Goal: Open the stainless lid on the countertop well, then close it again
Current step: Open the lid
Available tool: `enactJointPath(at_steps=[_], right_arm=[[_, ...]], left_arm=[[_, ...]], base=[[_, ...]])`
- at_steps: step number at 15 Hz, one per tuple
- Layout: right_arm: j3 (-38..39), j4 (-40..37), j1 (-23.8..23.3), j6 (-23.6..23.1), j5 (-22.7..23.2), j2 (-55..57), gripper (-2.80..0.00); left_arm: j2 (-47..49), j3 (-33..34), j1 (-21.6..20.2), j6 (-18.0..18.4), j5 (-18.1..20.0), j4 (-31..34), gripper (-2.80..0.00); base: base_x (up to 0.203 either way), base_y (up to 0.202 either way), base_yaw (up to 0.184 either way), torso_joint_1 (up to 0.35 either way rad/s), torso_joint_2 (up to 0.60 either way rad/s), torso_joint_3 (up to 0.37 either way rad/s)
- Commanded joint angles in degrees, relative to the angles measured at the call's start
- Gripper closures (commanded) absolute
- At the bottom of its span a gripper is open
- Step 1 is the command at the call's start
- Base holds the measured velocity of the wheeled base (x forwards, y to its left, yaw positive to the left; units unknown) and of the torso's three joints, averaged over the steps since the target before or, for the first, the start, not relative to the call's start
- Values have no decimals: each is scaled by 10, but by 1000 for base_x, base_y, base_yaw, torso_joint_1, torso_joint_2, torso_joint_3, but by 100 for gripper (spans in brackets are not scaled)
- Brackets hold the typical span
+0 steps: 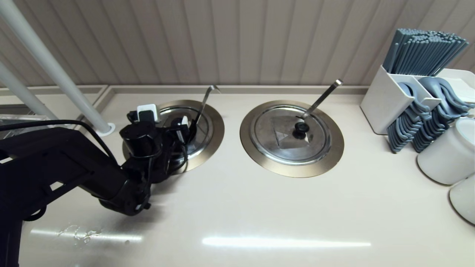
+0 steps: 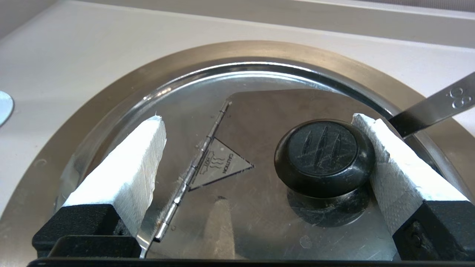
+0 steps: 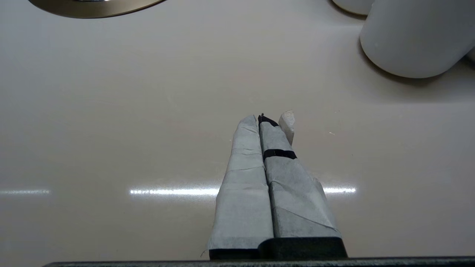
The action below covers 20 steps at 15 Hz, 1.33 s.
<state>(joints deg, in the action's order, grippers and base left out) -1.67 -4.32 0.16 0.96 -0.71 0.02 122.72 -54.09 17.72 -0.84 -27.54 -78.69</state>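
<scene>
With my left end effector spread around the black knob of the stainless lid, one pad touches it, ready to pinch and lift.

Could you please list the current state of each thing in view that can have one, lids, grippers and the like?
stainless lid: closed, lying flat on the countertop well.
wedge flap: down, flush with the lid.
black knob: between the pads, one pad touching it, not clamped.
left gripper: open, over the lid.
right gripper: shut, empty, above the bare counter.
twin lid: closed, ladle handle through its notch.
</scene>
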Motion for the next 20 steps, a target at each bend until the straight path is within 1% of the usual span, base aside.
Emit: enactJointPath(at_steps=[1,9,16,17,20], right_arm=[[0,0,0,0,0,1,0],[0,0,0,0,0,1,0],[0,0,0,0,0,1,0],[0,0,0,0,0,1,0],[0,0,0,0,0,1,0]], left_arm=[[-6,-2,-7,0,-2,-4,-280],[-22,-2,-39,0,7,-1,-280],[-33,-2,-57,0,11,-1,-280],[-37,-1,-63,0,18,-1,-280],[-45,-1,-70,-1,20,8,-280]], base=[[0,0,0,0,0,0],[0,0,0,0,0,0],[0,0,0,0,0,0],[0,0,0,0,0,0],[0,0,0,0,0,0]])
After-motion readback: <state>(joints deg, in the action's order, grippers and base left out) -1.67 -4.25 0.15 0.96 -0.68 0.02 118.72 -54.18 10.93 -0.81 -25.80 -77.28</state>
